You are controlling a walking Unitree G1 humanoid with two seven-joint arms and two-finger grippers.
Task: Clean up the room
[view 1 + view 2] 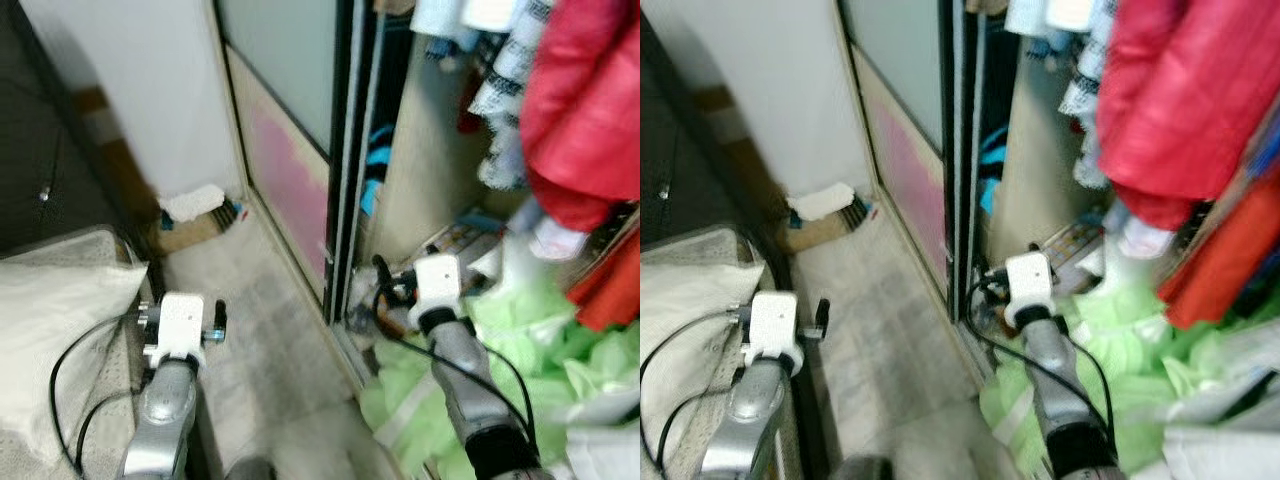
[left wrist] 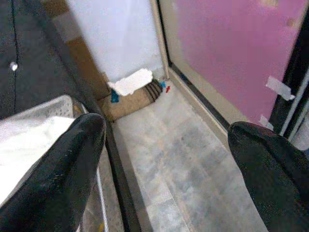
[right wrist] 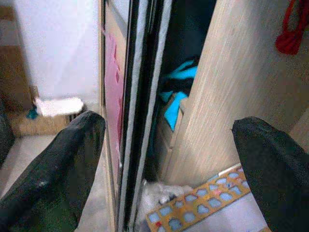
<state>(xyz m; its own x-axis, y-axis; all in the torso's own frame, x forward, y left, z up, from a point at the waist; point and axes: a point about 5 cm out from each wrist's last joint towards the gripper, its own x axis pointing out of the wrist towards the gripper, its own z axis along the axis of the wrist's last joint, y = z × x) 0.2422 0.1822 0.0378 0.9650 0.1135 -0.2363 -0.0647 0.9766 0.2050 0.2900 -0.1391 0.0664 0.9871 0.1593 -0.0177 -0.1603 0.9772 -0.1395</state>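
Note:
A heap of light green cloth (image 1: 520,360) lies at the right, in the bottom of an open wardrobe. Red garments (image 1: 590,110) hang above it. My right gripper (image 3: 169,123) is open and empty; it is held low at the wardrobe's opening, between the sliding door's frame (image 3: 137,96) and a wooden inner panel (image 3: 227,92). A patterned orange and blue board (image 3: 203,203) lies on the wardrobe floor below it. My left gripper (image 2: 164,130) is open and empty over the grey floor (image 1: 270,340), beside white bedding (image 1: 50,310).
The sliding door with a pink panel (image 1: 290,170) bounds the narrow floor strip on the right. A cardboard box with a white cloth on top (image 1: 192,202) stands at the far end by the wall. Blue fabric (image 3: 176,108) sits deep inside the wardrobe.

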